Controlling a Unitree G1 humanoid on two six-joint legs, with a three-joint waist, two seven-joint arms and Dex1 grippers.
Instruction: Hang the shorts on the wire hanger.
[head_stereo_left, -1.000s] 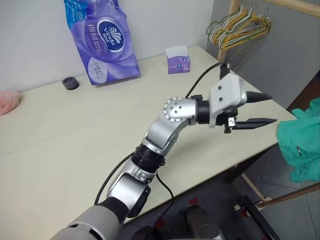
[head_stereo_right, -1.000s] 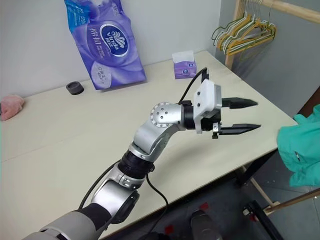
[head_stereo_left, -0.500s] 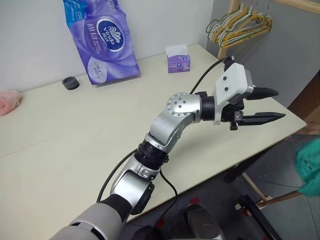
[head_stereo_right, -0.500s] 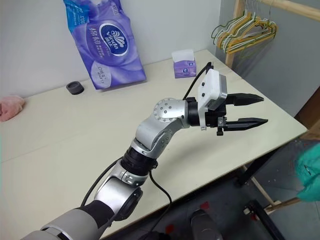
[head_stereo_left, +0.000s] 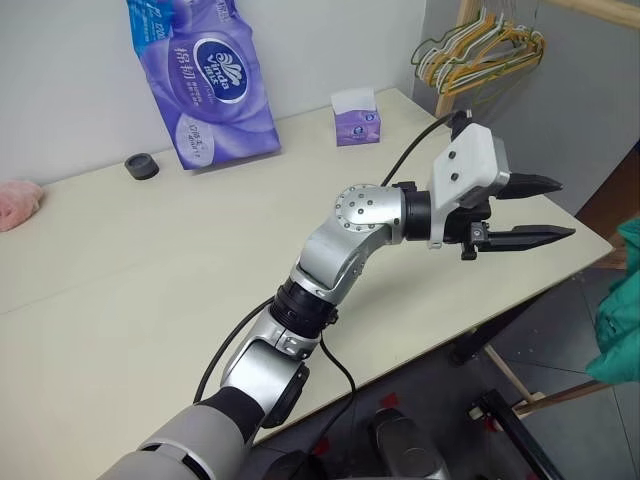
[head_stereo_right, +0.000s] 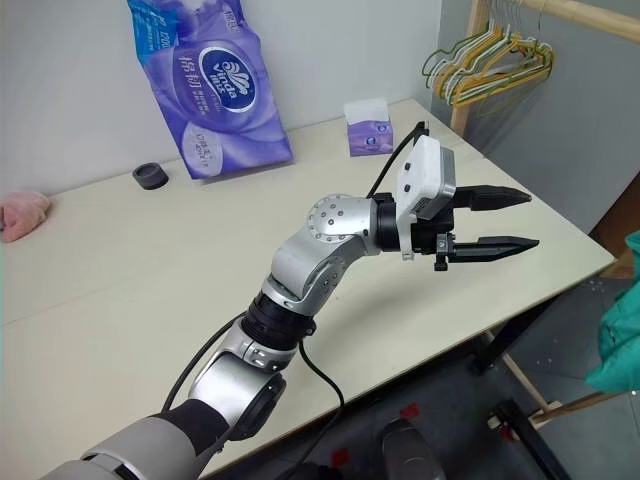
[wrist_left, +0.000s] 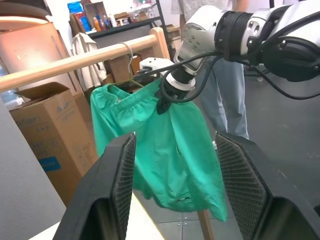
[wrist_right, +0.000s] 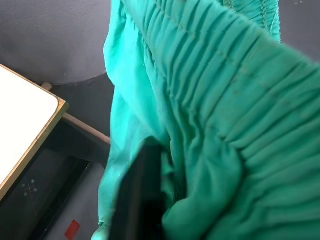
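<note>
The teal-green shorts hang by their gathered waistband under a wooden rail, off the table's right end. Above the waistband a thin wire hook curls over the rail; the rest of the wire hanger is hidden by fabric. My right gripper is at one end of the waistband, with bunched fabric draped around it. My left gripper stands open and empty over the table's right corner, pointing at the shorts from a distance.
Several yellow, green and white hangers bunch on a wooden rack at the back right. On the cream table are a purple tissue pack, a tissue box, a black cap and a pink cloth. A person stands behind the shorts.
The shorts slid toward the right edge of the head views and now show there as a narrow hanging strip. The left gripper has barely shifted.
</note>
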